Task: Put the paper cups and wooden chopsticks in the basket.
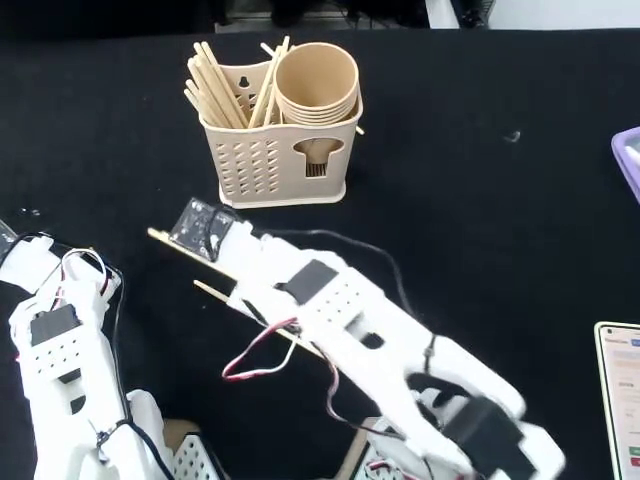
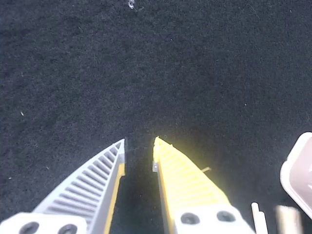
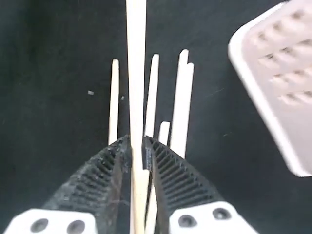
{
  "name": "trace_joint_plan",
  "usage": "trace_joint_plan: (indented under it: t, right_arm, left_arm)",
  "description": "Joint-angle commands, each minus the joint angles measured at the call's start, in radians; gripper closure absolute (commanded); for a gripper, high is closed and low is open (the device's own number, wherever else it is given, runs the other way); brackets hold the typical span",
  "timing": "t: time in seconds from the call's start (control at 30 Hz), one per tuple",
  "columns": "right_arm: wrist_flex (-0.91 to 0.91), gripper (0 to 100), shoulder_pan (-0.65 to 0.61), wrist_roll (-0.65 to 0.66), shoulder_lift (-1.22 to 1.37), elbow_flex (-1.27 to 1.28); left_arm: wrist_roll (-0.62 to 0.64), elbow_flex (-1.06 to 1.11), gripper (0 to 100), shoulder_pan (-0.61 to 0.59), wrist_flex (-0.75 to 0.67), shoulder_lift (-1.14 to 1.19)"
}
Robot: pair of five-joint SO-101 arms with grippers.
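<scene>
Right pincer clamps a single wooden chopstick above loose sticks on the black worktop, near-left of the basket. It is apparently bound for the left compartment, while stacked paper cups occupy the right. Left pincer sits slightly parted and empty at near left.

Left tool slightly parted, pointing down; right tool pinched on one chopstick.

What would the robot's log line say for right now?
right hand: shut on chopstick | left hand: open over table | loose chopsticks: lying on table | basket: paper cups stacked inside
</scene>
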Motion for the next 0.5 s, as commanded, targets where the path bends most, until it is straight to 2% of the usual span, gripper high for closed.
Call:
trace_joint_plan:
  t: [0.0,0.13,0.27,0.47]
  right_arm:
    - [0.0,98.8,0.081,-0.009,-0.185,-0.007]
    - [-0.046,98.8,0.106,-0.009,-0.326,-0.005]
    - [-0.18,98.8,0.121,-0.012,-0.463,-0.061]
    - [-0.466,98.7,0.126,-0.198,-0.483,-0.171]
  left_arm:
    - [0.002,-0.015,89,-0.002,-0.017,-0.026]
    - [0.002,-0.012,89,0.005,-0.017,-0.026]
    - [0.002,-0.015,89,0.005,-0.017,-0.026]
    - [0.002,-0.01,89,0.005,-0.017,-0.026]
